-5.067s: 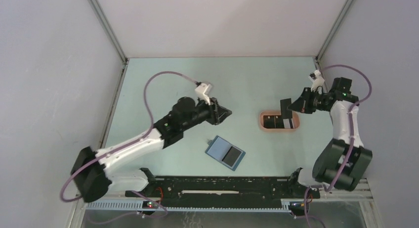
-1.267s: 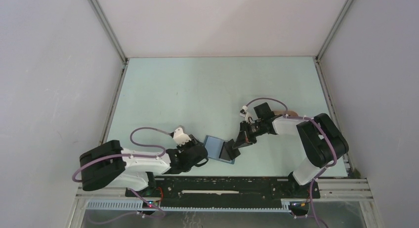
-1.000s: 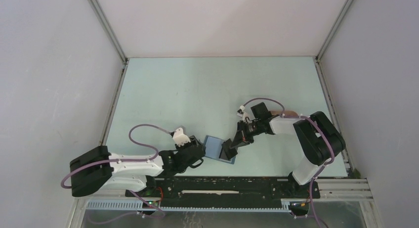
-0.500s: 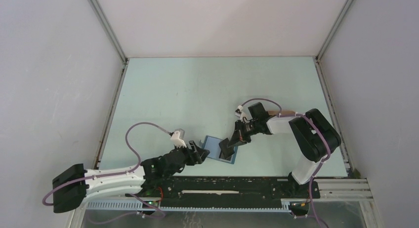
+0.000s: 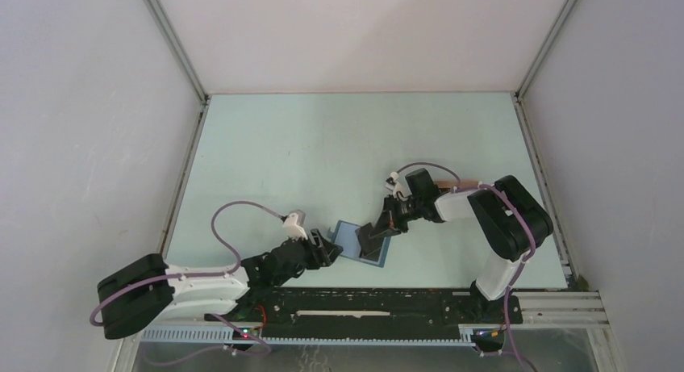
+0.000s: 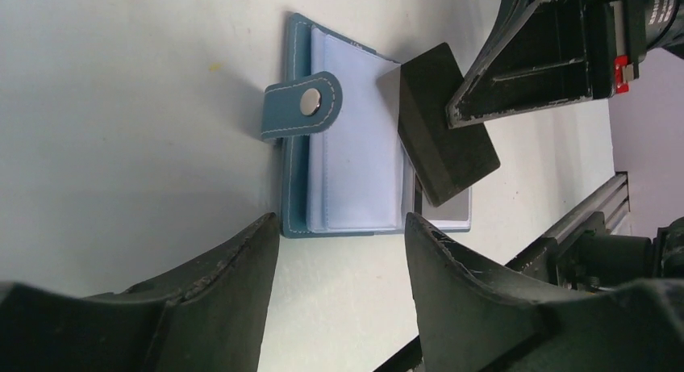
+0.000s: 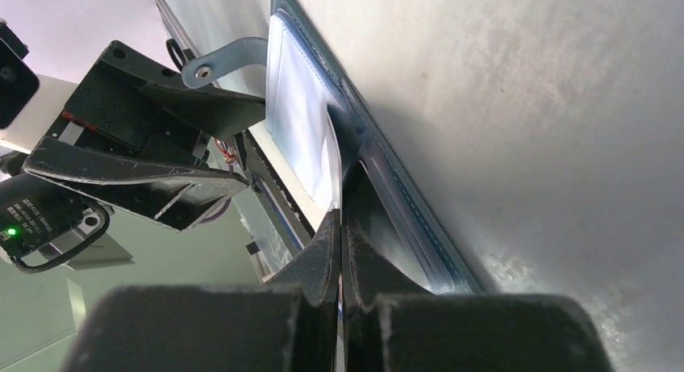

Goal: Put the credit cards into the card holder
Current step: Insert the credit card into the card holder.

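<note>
Light, stiff, slick black card (image 6: 440, 146): right fingers (image 7: 323, 259) pinch it tight by one edge, corner dipping into the open card holder (image 6: 355, 174) on the counter (image 5: 323, 146). Left fingers (image 6: 218, 291) wait half-spread and empty beside its strap (image 6: 302, 106).

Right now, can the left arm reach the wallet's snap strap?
Probably yes: the snap strap sticks out toward the open left pincer; the right pincer holds a black card over the wallet farther on.
</note>
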`<state>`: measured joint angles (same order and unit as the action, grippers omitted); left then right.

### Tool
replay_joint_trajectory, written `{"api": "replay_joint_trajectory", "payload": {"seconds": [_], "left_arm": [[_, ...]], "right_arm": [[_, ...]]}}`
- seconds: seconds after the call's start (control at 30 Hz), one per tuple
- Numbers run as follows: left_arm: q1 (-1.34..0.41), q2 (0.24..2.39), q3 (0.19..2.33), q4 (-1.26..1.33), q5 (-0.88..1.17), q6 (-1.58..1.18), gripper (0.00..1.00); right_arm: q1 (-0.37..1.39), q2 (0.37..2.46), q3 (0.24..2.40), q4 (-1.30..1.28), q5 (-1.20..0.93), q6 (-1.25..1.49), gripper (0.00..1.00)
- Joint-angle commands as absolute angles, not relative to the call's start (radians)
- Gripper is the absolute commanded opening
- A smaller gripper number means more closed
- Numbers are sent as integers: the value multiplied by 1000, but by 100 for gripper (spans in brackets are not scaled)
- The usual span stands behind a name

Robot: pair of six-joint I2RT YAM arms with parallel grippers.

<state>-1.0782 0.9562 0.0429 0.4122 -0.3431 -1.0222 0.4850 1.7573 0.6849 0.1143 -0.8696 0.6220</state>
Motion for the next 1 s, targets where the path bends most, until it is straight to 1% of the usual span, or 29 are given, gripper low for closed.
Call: {"api": "replay_joint_trajectory", "payload": {"seconds": [0.0, 0.13, 0.3, 0.37, 0.6, 0.97], "left_arm": [[-1056, 1066, 78, 464, -300, -1027, 64], [-1050, 1150, 93, 520, -266, -1034, 60], [-1048, 1224, 118, 541, -226, -1038, 49], [-1047, 1244, 123, 546, -220, -1041, 46], [-1039, 1289, 126, 562, -213, -1048, 42], [-1034, 1316, 126, 604, -193, -1055, 41]], "right_arm": [[492, 1768, 643, 215, -827, 680, 0], [493, 1759, 602, 293, -808, 718, 0], [497, 1722, 554, 392, -765, 751, 0], [495, 1707, 543, 398, -747, 740, 0], [476, 1646, 497, 437, -698, 726, 0], [469, 1658, 481, 483, -685, 725, 0]]}}
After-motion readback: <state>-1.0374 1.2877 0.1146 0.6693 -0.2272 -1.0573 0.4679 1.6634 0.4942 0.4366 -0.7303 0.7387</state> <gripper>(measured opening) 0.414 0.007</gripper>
